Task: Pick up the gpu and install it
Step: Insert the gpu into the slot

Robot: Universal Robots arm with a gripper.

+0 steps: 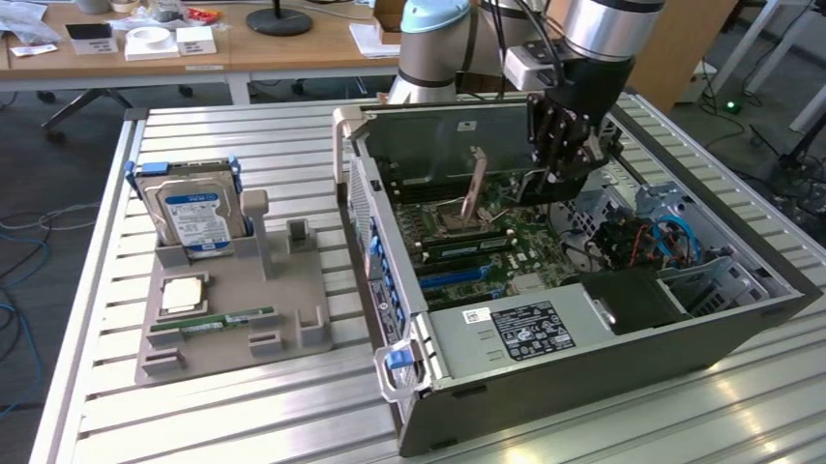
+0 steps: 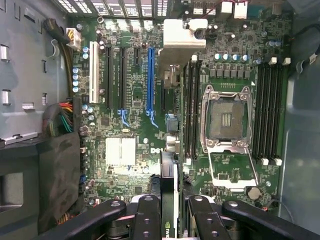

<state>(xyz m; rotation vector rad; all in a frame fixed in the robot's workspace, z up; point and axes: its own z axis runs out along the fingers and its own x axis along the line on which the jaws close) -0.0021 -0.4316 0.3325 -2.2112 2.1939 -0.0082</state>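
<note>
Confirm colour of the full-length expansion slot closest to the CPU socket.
That expansion slot is blue; wrist view shows it best.

One arm (image 1: 601, 39), one gripper (image 2: 171, 215), one gpu (image 2: 168, 175), one case (image 1: 581, 377), one table (image 1: 258, 425). On one holder (image 1: 304, 290): one drive (image 1: 191, 213), one chip (image 1: 184, 293), one memory stick (image 1: 213, 322). On one board (image 2: 135, 127): one socket (image 2: 226, 117), one blue slot (image 2: 150, 80), one white slot (image 2: 93, 72), two long black slots (image 2: 107, 75), two short black, and four memory slots (image 2: 267, 110) in one bank (second bank too cramped to count).
</note>
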